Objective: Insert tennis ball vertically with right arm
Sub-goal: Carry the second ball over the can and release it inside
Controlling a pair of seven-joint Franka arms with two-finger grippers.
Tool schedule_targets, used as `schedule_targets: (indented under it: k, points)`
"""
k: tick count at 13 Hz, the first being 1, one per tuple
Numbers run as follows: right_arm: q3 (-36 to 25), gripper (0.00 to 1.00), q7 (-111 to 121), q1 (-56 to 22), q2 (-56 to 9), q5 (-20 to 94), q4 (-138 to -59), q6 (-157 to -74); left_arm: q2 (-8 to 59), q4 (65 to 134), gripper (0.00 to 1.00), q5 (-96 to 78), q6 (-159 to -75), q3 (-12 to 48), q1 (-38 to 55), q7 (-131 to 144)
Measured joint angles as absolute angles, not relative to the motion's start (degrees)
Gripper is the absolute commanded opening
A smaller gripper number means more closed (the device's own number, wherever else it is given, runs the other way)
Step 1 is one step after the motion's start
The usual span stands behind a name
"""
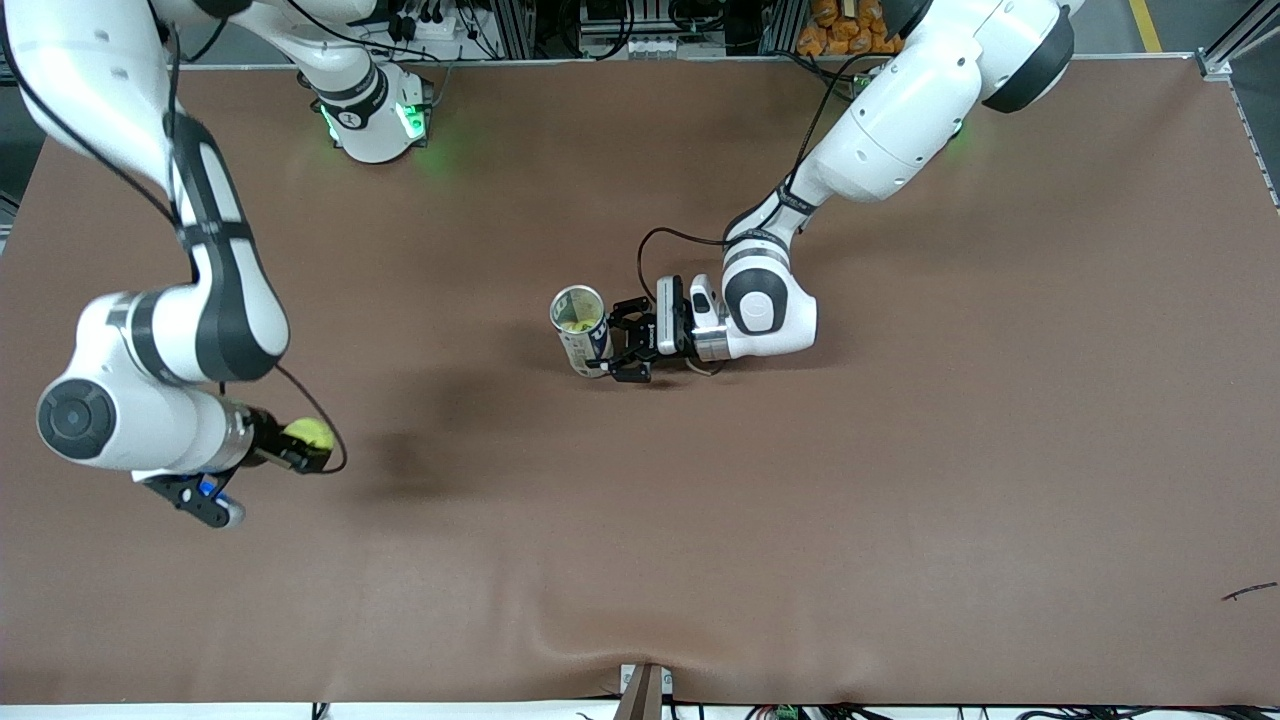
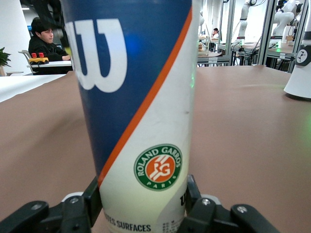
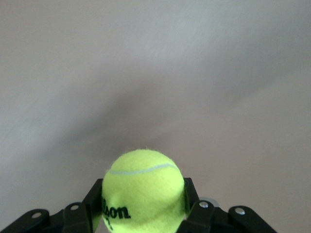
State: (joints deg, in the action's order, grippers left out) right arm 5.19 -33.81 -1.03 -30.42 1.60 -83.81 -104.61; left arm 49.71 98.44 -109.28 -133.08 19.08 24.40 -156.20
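A blue, orange and white tennis ball can (image 1: pixel 581 330) stands upright with its mouth open near the table's middle; a ball shows inside it. My left gripper (image 1: pixel 610 348) is shut on the can's lower part; in the left wrist view the can (image 2: pixel 141 111) fills the space between the fingers (image 2: pixel 92 196). My right gripper (image 1: pixel 308 450) is shut on a yellow-green tennis ball (image 1: pixel 307 435), held over the table toward the right arm's end, well away from the can. In the right wrist view the ball (image 3: pixel 143 189) sits between the fingers (image 3: pixel 93 201).
The brown table cover (image 1: pixel 800 520) has a wrinkle at its edge nearest the front camera. The right arm's base (image 1: pixel 372 115) stands at the table's top edge. A small dark scrap (image 1: pixel 1250 591) lies near the corner at the left arm's end.
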Motion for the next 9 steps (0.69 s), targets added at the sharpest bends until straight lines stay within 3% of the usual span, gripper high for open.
schedule_targets:
  k: [3,5,6,7,8,9]
  points:
    - [6.7,0.62,-38.0,-4.5,-25.4,3.3,-83.8,-97.1,49.7,98.4,0.33,-109.3,-133.0,19.1,24.4,-156.2]
    - [7.1,0.62,-44.5,-9.6,-22.7,3.6,-83.8,-93.4,49.7,98.4,0.34,-109.3,-133.0,19.1,24.4,-156.2]
    - [7.3,0.62,-48.9,-12.9,-21.6,4.3,-83.8,-92.2,49.8,98.5,0.32,-109.3,-133.0,19.1,24.4,-156.2]
    - [7.3,0.62,-53.5,-16.1,-20.9,6.1,-83.9,-91.4,49.8,98.5,0.13,-109.3,-132.9,19.1,24.3,-156.2]
    - [7.3,0.62,-58.4,-19.1,-20.5,7.9,-83.9,-91.2,49.8,98.5,0.00,-109.3,-132.9,19.1,24.3,-156.2]
    - [7.4,0.62,-62.9,-21.6,-20.5,9.4,-84.0,-91.4,49.8,98.5,0.00,-109.3,-132.9,19.1,24.3,-156.2]
